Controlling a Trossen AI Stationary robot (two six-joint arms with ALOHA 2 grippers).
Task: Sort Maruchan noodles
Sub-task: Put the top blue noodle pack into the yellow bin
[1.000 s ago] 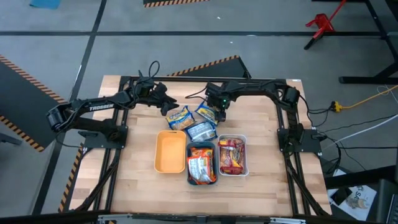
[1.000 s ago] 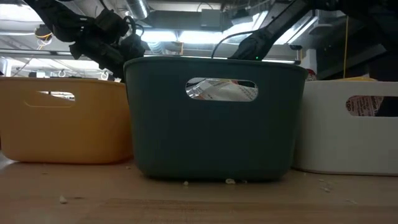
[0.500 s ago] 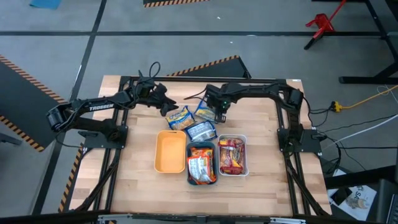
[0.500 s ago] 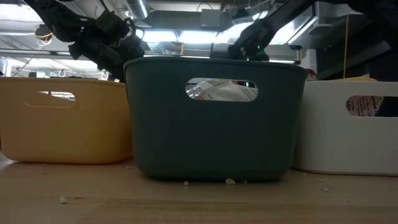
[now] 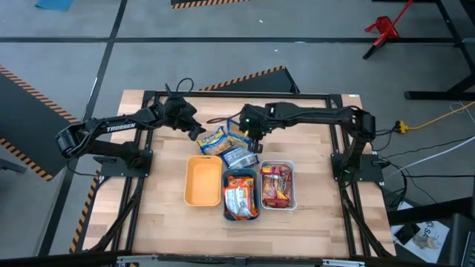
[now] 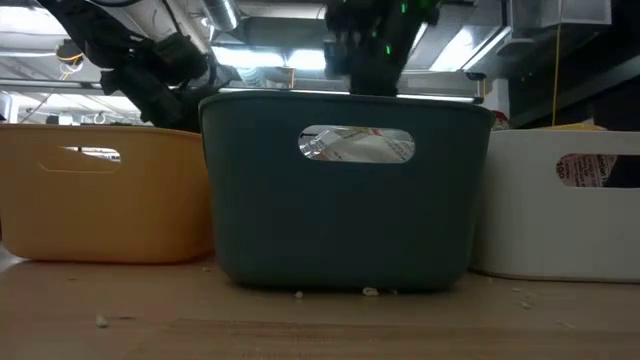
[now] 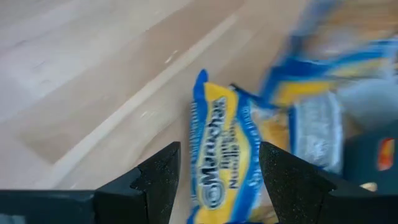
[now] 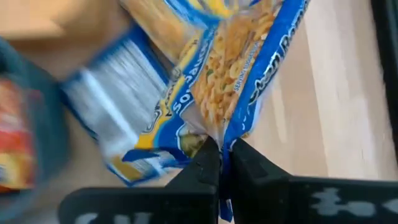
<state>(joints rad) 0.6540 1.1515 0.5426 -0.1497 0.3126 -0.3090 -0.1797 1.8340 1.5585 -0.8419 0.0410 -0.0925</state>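
Observation:
Three blue-and-yellow Maruchan noodle packets lie clustered at the table's middle, just beyond the trays. My right gripper [image 5: 252,139] is shut on one packet [image 8: 242,81], which overlaps a blue-white packet [image 8: 112,124]. My left gripper [image 7: 217,180] stands open just left of the cluster, its fingers above and short of a yellow-blue packet [image 7: 224,143] without touching it. That packet [image 5: 213,142] lies flat on the wood. My right gripper pinches the packet's crimped edge [image 8: 219,138] between its two fingertips, at one short end. The packet stretches away from the fingers, over the neighbouring packets. Whether it is lifted clear of them, I cannot tell.
Three trays stand side by side toward the near edge: a yellow-orange one [image 5: 190,182], a teal one [image 5: 225,199] holding orange packets, and a white one [image 5: 292,185] holding red packets. Bare wood lies left and right of the trays.
My right gripper has shut on the packet's edge and risen, taking the packet up with it.

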